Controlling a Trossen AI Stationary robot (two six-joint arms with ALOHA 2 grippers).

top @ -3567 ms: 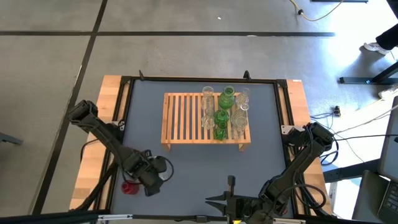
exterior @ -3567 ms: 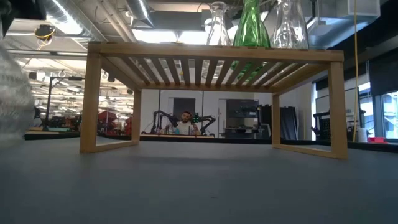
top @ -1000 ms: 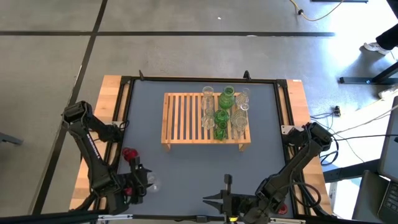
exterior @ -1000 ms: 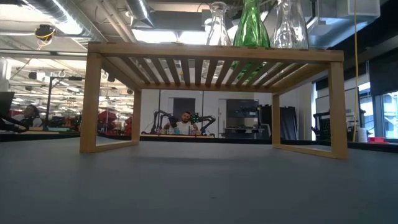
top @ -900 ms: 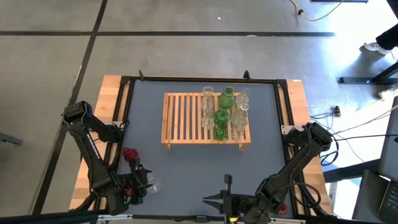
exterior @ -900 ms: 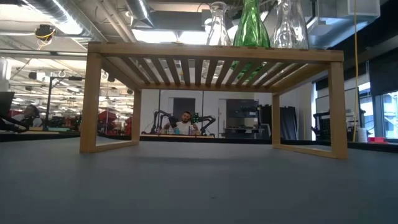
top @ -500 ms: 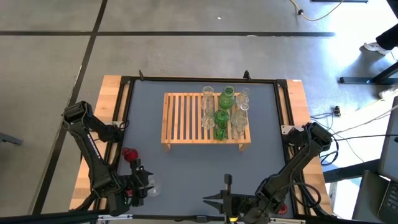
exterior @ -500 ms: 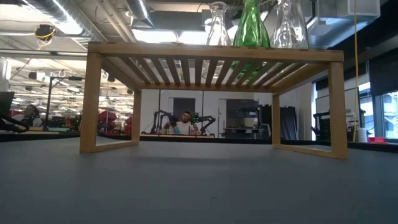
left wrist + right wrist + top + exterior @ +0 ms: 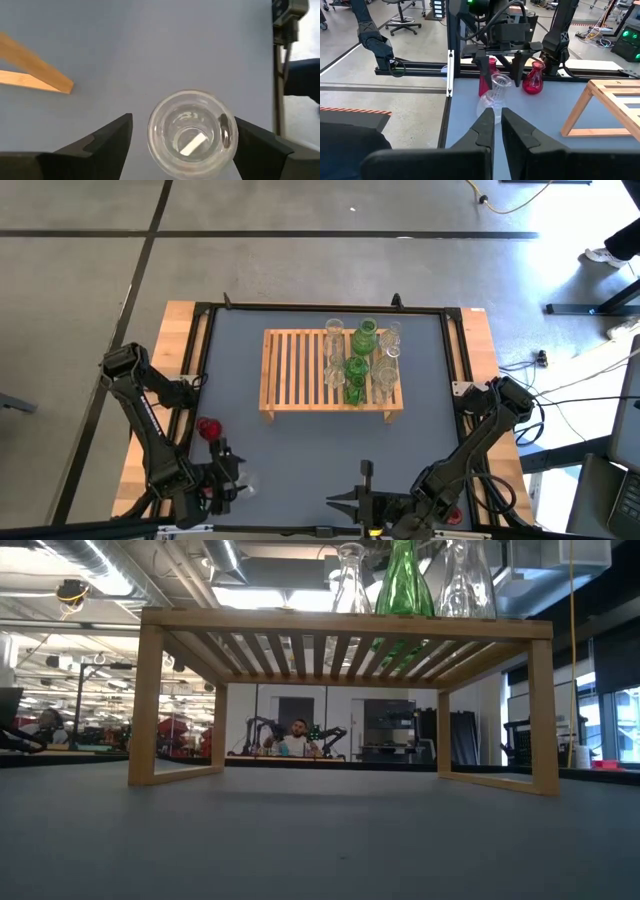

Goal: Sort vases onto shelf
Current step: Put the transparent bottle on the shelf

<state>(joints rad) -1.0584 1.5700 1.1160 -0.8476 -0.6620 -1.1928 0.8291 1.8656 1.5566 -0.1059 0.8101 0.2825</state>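
My left gripper [image 9: 183, 119] points down at the table's near left corner [image 9: 236, 479]. It is open, with one finger on each side of a clear vase [image 9: 192, 132] that stands on its base on the table. The right wrist view shows the fingers beside this vase's neck [image 9: 499, 82]. A round red vase [image 9: 533, 80] stands just toward the far side [image 9: 208, 428]. A taller red one [image 9: 487, 75] stands behind the gripper. The shelf [image 9: 300, 370] carries several clear and green vases [image 9: 358, 365] on its right part. My right gripper [image 9: 497, 122] is shut, raised at the near edge.
The shelf's left half [image 9: 290, 365] is bare slats. Its leg [image 9: 35, 70] shows beyond the clear vase. A dark mount [image 9: 365, 500] stands at the middle of the near edge. The right arm [image 9: 470, 445] is folded at the near right corner. A person [image 9: 297, 738] sits far behind.
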